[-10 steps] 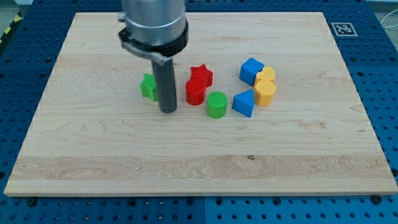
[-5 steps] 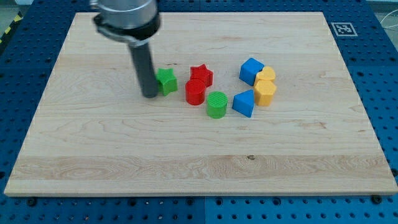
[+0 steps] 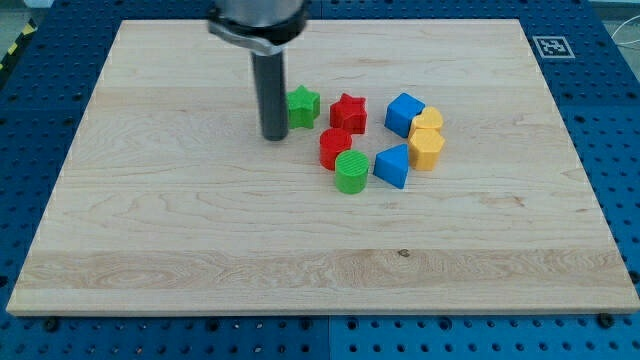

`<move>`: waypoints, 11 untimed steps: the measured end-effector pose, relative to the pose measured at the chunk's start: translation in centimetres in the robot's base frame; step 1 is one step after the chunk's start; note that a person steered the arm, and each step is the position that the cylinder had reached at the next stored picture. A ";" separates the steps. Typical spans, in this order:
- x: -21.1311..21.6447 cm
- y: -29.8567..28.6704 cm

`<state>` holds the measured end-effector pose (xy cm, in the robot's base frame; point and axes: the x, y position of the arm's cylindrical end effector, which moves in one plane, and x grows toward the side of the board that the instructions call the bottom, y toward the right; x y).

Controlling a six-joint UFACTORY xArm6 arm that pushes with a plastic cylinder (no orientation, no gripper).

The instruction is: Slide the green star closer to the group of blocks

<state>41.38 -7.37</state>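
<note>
The green star [image 3: 303, 106] lies on the wooden board [image 3: 150, 220], just left of the red star [image 3: 348, 113]. My tip [image 3: 274, 136] is down on the board at the green star's left side, touching or nearly touching it. To the right lie a red cylinder [image 3: 335, 147], a green cylinder [image 3: 351, 171], a blue wedge-like block [image 3: 392, 165], a blue cube [image 3: 404, 113] and two yellow blocks [image 3: 426, 143].
The board rests on a blue perforated table [image 3: 40, 80]. A black-and-white marker tag [image 3: 552, 45] sits at the board's top right corner. The arm's grey body [image 3: 256, 18] hangs over the board's top edge.
My tip has moved right and slightly up. The green star has slid right toward the red star. The red star and red cylinder have shifted a little to the right.
</note>
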 end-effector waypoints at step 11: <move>-2.7 4.8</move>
<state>38.72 -2.58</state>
